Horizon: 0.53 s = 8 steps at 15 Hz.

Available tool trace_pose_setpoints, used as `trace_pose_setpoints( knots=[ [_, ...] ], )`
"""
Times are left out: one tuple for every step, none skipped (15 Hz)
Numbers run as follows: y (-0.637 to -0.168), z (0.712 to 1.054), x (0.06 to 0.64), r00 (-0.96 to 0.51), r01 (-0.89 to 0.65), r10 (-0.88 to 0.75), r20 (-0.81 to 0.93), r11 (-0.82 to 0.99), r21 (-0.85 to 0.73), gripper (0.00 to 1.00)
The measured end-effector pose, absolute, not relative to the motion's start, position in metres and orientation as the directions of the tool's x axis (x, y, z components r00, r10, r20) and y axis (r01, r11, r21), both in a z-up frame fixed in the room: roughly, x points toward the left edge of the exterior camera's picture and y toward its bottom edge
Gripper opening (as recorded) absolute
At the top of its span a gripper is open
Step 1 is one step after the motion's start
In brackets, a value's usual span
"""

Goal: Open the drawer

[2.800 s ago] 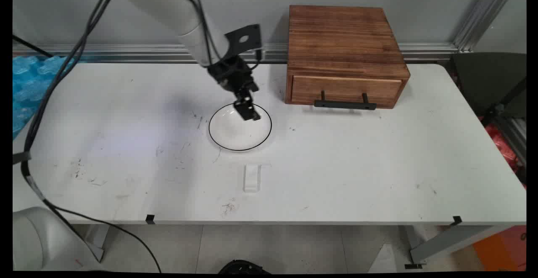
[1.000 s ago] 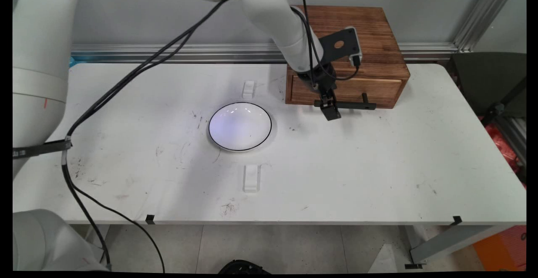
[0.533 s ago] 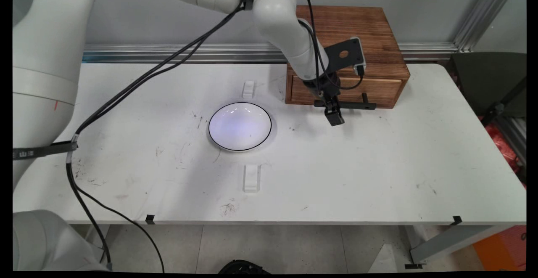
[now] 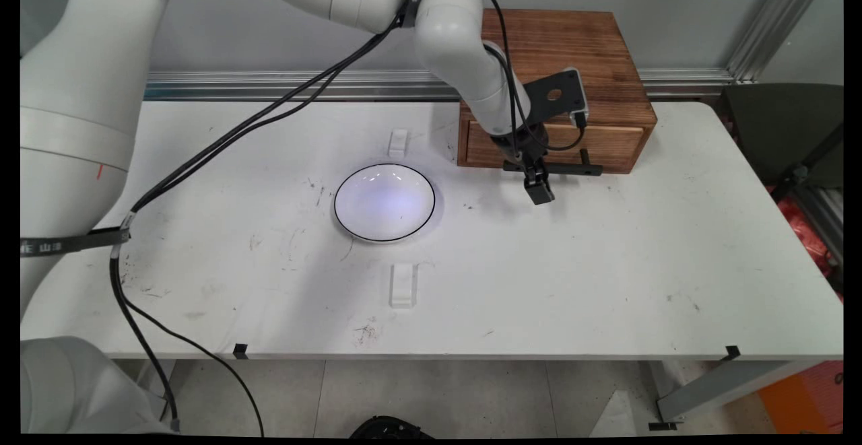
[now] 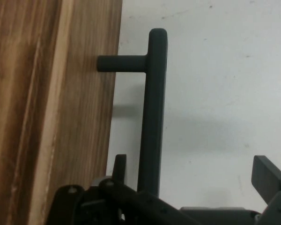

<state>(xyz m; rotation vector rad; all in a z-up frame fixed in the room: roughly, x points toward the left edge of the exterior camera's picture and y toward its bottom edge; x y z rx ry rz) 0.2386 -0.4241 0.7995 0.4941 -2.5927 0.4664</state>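
A brown wooden drawer box [image 4: 552, 61] stands at the table's back right, its drawer front [image 4: 559, 145] flush with the box. A black bar handle [image 4: 553, 169] [image 5: 152, 117] sticks out from that front on two posts. My gripper [image 4: 539, 192] [image 5: 193, 166] hangs over the handle's left part, pointing down. It is open. In the hand view one finger [image 5: 119, 164] sits between the wood and the bar, and the other finger [image 5: 269, 178] is well out on the far side. The bar runs between them, close to the first finger, with no visible contact.
A white plate with a black rim [image 4: 384, 202] lies at the table's middle, left of the gripper. Two small white blocks lie near it, one behind [image 4: 399, 142] and one in front [image 4: 403, 285]. Black cables hang from the arm across the left side.
The gripper has left the plate and travelled right to the drawer handle. Over the last half second it moved only slightly right along the handle.
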Motion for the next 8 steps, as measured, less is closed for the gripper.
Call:
trace_pose_setpoints(
  knots=[
    [-0.425, 0.798, 0.238, -0.830, -0.417, -0.262, 0.492, 0.878, -0.236, 1.00],
    [-0.425, 0.795, 0.238, -0.830, -0.417, -0.263, 0.491, 0.878, -0.235, 1.00],
    [-0.425, 0.793, 0.238, -0.831, -0.417, -0.264, 0.490, 0.878, -0.234, 1.00],
    [-0.425, 0.791, 0.238, -0.831, -0.417, -0.265, 0.489, 0.878, -0.234, 1.00],
    [-0.425, 0.789, 0.238, -0.832, -0.417, -0.265, 0.488, 0.879, -0.233, 1.00],
    [-0.425, 0.787, 0.238, -0.832, -0.416, -0.265, 0.487, 0.879, -0.233, 1.00],
    [-0.425, 0.785, 0.238, -0.833, -0.416, -0.265, 0.486, 0.879, -0.233, 1.00],
    [-0.425, 0.784, 0.238, -0.833, -0.416, -0.266, 0.485, 0.879, -0.233, 1.00]
  ],
)
